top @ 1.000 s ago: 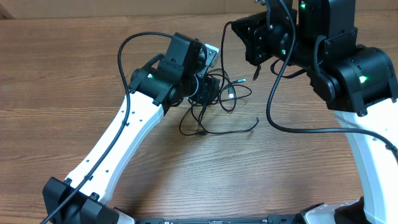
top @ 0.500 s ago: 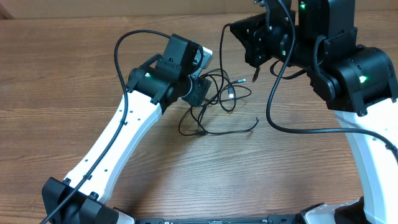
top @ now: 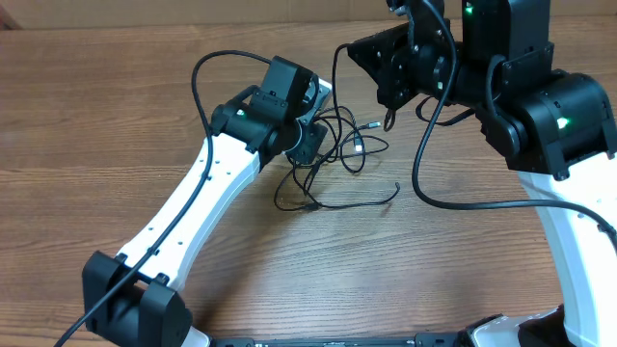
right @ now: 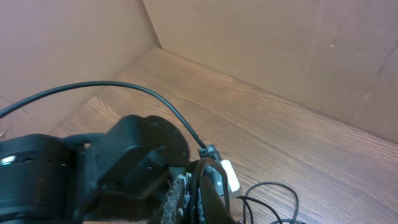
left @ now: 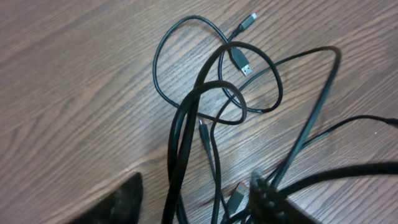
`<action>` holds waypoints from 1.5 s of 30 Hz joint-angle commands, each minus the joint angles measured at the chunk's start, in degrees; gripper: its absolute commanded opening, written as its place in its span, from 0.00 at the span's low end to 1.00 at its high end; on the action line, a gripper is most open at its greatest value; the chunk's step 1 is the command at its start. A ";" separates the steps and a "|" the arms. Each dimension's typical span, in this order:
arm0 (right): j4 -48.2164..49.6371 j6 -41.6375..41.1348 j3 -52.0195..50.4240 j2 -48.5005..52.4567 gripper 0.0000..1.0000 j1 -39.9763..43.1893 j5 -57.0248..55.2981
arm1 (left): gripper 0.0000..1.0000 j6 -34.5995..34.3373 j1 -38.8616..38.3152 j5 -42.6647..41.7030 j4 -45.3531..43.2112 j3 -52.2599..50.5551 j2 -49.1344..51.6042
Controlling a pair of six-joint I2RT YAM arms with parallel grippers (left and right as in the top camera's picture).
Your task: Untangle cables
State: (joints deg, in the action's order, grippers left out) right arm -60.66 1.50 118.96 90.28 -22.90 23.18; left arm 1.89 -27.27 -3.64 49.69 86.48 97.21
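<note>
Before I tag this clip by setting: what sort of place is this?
Probably a robotics lab or test bench, not a home: a bare wood-grain table, plain brown panel walls at its edge, and robot arms working over loose cables.

Wood-grain table [top: 116, 106], plain tan wall [right: 280, 50] behind.

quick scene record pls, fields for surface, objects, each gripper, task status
surface: wooden table
objects: thin black cables in a loose tangle mid-table, partly under the left arm
left: left gripper low over the tangle, jaws apart, strands running between them
right: right gripper raised above the table, shut, apparently on one strand, with a small loop dangling below
status: cables not yet untangled
</note>
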 commanded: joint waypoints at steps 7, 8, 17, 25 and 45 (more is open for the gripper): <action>0.07 1.07 1.77 -0.15 0.04 0.15 1.99 | 0.04 0.70 0.24 -0.46 -0.26 -0.63 3.74; -0.04 1.95 1.77 -0.15 0.04 0.15 1.90 | 0.04 0.68 0.24 -0.46 -0.24 -0.63 3.74; -2.21 4.81 1.46 -0.15 0.04 0.26 -21.03 | 0.04 0.28 0.31 0.28 2.01 -0.48 2.51; -2.86 4.74 1.31 -0.15 0.04 10.86 -28.83 | 0.05 0.31 0.37 8.74 6.51 -0.48 -2.21; -3.13 1.55 1.05 -0.13 1.00 34.53 -11.74 | 0.04 3.30 12.68 1.03 8.28 -0.37 -24.92</action>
State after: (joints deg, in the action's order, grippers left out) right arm -63.96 4.05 118.96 90.48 11.90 4.40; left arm 3.44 -14.52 0.64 57.98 86.21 73.10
